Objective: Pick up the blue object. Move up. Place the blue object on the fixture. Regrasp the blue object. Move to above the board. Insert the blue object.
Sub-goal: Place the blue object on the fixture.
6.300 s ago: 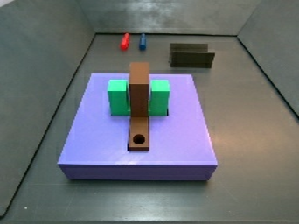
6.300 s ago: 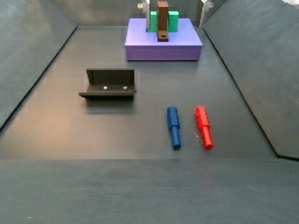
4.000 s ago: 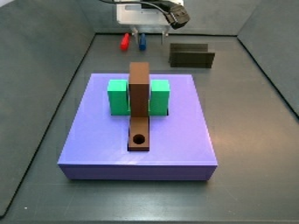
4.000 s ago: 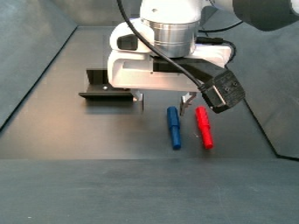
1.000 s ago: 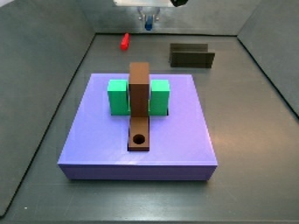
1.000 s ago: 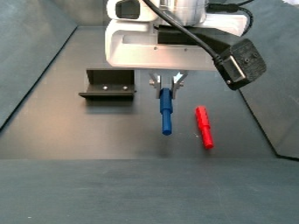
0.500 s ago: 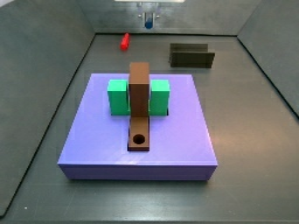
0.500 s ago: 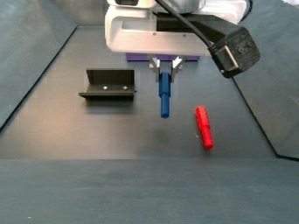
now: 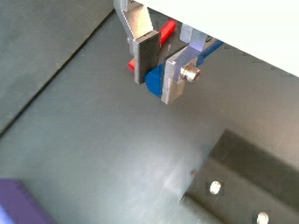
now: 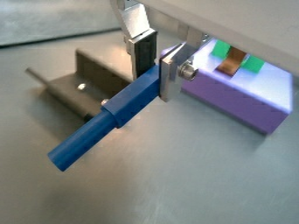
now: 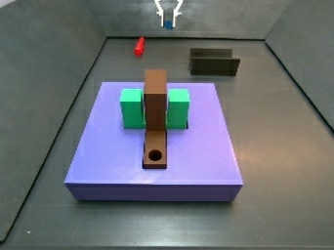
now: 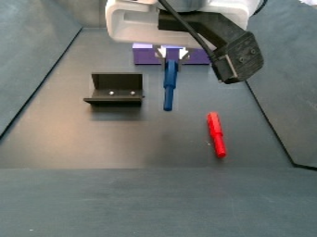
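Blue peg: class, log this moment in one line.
gripper: shut on blue peg | peg: lifted, hanging | red peg: on floor | fixture: empty

Soft, even light is falling from overhead, casting only faint shadows; the gripper's fingers are glaring white, and both wrist views are looking slightly blurred and coarse.

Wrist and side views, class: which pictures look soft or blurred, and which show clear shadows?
In a wrist view the gripper, shut on the blue object, looks soft-edged; in a wrist view the blue object and fixture look a little sharper; in a side view the red peg casts almost no shadow under even light.
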Robot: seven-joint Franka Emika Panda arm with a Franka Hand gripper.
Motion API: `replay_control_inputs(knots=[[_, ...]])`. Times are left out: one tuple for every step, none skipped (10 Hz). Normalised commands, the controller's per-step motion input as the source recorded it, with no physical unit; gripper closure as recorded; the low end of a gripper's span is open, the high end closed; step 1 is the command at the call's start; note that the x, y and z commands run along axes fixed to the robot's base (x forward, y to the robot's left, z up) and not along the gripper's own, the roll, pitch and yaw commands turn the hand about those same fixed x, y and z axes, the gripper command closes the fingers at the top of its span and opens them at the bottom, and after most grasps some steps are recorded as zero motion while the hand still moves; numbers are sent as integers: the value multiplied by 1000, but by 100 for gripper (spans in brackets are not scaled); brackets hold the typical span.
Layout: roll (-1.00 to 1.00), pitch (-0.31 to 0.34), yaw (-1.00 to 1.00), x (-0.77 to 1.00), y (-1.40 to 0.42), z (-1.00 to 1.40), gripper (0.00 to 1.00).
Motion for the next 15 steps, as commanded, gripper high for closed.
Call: replay_control_inputs(knots=[[-1000, -34, -240, 226, -34, 209, 100], [-1000, -69, -223, 269, 0, 274, 100], [-734, 0, -46, 140, 0, 260, 100], [-186, 0, 0, 0, 0, 0, 100], [0, 17, 0, 23, 0, -3, 100], [-26, 0, -63, 14, 0, -60, 100], [-197, 0, -74, 343, -134, -71, 100], [-229, 174, 0, 720, -323, 0, 100], [-186, 211, 0, 857, -517, 0, 100], [-163, 189, 0, 823, -580, 0, 100], [-137, 186, 0, 820, -603, 0, 100], [-63, 220, 0, 880, -571, 0, 100], [-60, 269, 0, 951, -500, 54, 100], [0, 309, 0, 991, -369, 117, 100], [-157, 297, 0, 1000, -306, 89, 100]])
